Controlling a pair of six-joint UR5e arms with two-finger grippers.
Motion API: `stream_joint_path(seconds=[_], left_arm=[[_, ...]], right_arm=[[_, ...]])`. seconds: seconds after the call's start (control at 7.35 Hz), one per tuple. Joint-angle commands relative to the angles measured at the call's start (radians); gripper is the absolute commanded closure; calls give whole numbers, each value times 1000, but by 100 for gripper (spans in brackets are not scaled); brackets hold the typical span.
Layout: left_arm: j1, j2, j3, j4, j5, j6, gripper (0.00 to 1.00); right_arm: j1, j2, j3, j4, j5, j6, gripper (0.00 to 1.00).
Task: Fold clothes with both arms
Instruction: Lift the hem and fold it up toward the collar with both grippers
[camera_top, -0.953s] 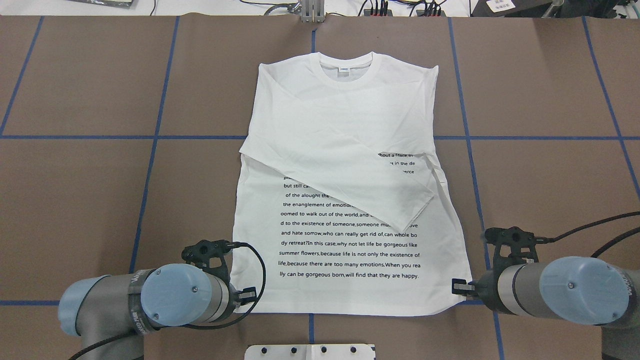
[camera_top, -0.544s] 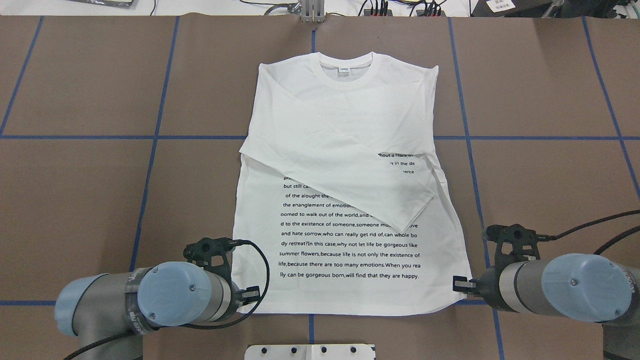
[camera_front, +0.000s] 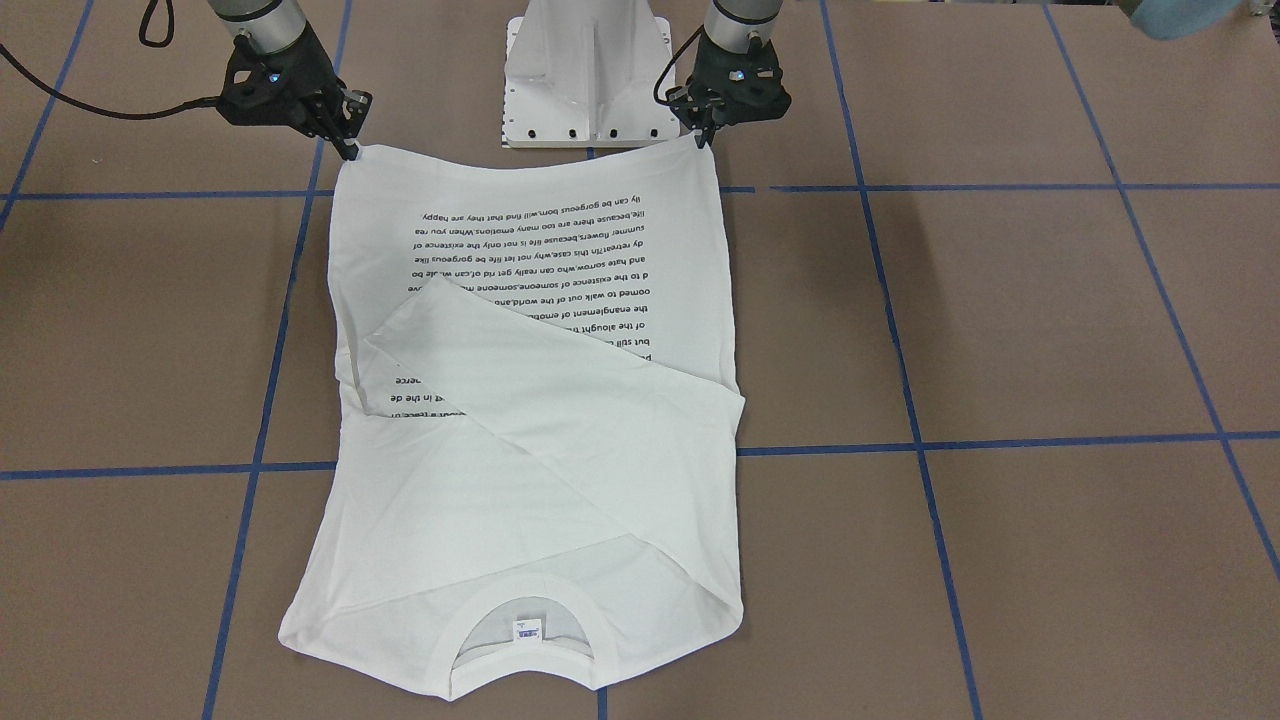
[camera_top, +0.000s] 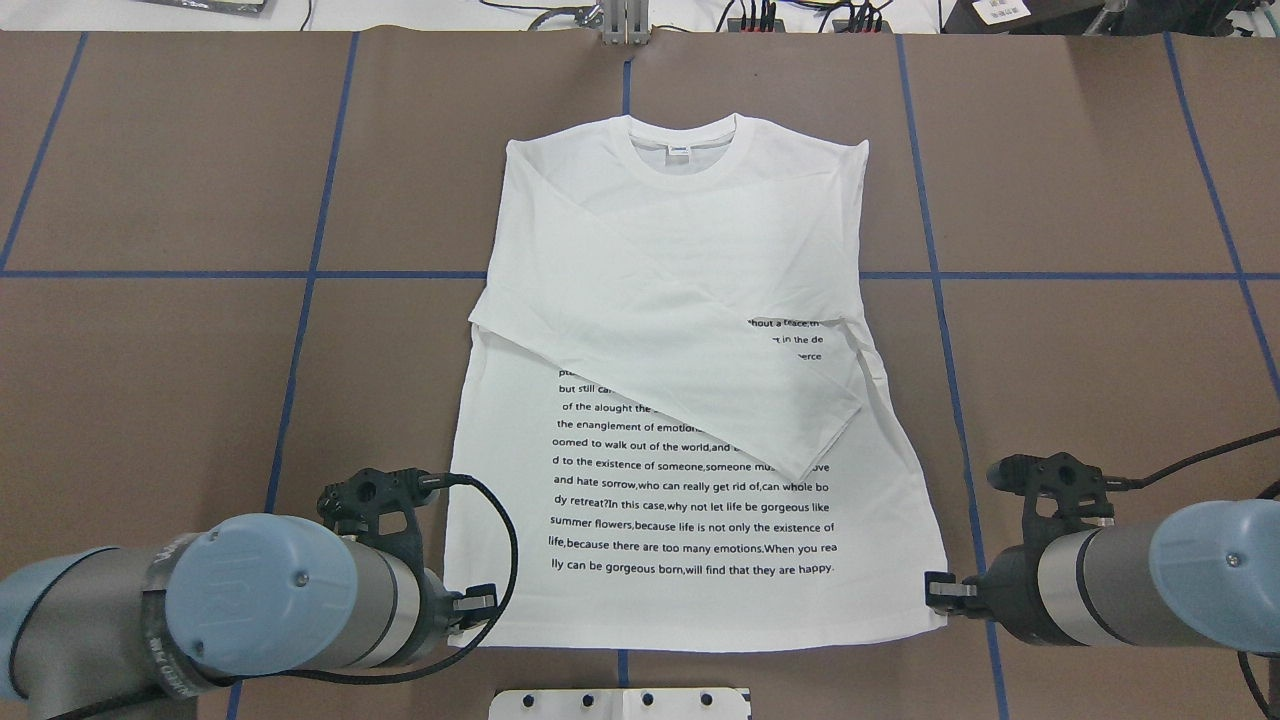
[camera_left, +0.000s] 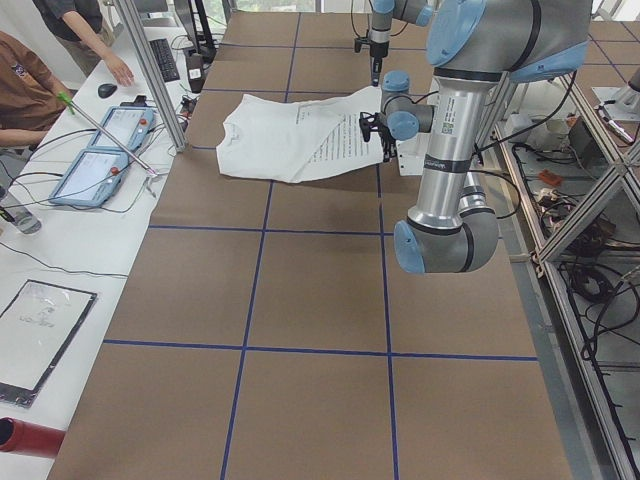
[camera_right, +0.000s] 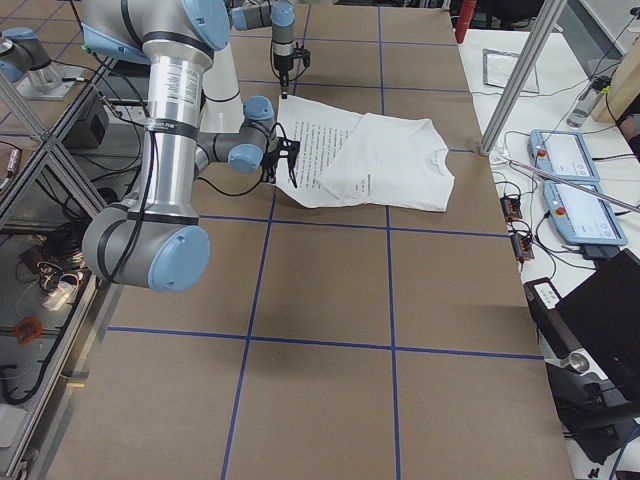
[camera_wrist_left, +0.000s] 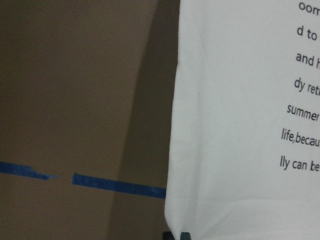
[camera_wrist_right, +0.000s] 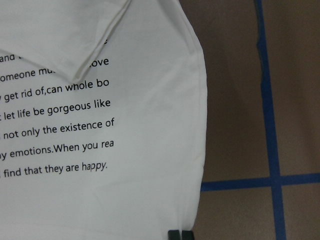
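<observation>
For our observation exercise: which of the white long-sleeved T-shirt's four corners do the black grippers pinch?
The two hem corners of the white long-sleeved T-shirt, nearest the robot: left gripper on one, right gripper on the other. The shoulder corners lie free.

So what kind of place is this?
Probably a robot lab: the left arm and right arm hold a white T-shirt on a table gridded with blue tape, with control tablets nearby.
</observation>
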Motion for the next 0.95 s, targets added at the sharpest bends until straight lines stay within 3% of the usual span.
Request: stream_joint_path(seconds=[0.0, 0.27, 0.82], left_arm=[[29, -4, -117, 123, -28, -2, 100], [105, -6, -194, 216, -31, -55, 100], [106, -15, -178, 214, -28, -50, 100]], right_arm=[[9, -22, 46, 2, 180, 0, 100], [13, -35, 68, 2, 288, 0, 100], [94, -9, 51, 5, 301, -12, 100]])
